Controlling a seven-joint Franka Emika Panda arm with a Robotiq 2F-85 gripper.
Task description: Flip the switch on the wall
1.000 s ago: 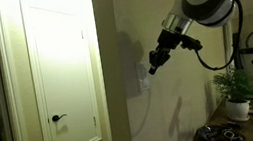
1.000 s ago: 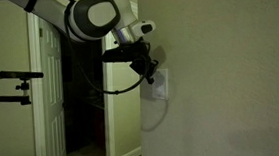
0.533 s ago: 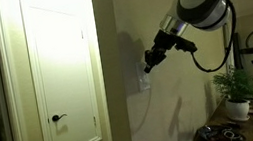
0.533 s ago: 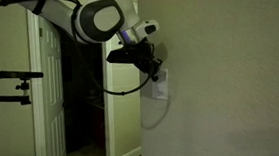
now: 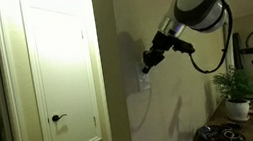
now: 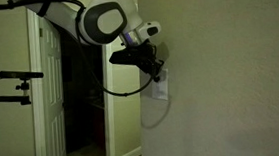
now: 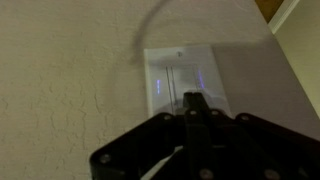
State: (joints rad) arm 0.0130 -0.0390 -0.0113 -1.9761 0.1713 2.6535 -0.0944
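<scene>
The switch (image 7: 184, 78) is a small white upright plate on the pale beige textured wall (image 7: 70, 80). In the wrist view my gripper (image 7: 196, 100) comes up from the bottom, its fingers pressed together into one dark tip that overlaps the lower part of the plate. In both exterior views the gripper (image 5: 148, 65) (image 6: 155, 75) is at the wall, right against the switch (image 5: 143, 80) (image 6: 161, 86); I cannot tell whether it touches it. The gripper is shut and holds nothing.
A white panelled door (image 5: 62, 75) with a dark lever handle (image 5: 58, 118) stands past the wall corner. A potted plant (image 5: 236, 90) and a dark table with objects (image 5: 222, 132) are low at the side. An open doorway (image 6: 81, 103) and a camera stand (image 6: 10, 83) show behind the arm.
The gripper has moved closer along the wall to the switch, a short way, and the arm's elbow has shifted with it. Nothing else has moved.
</scene>
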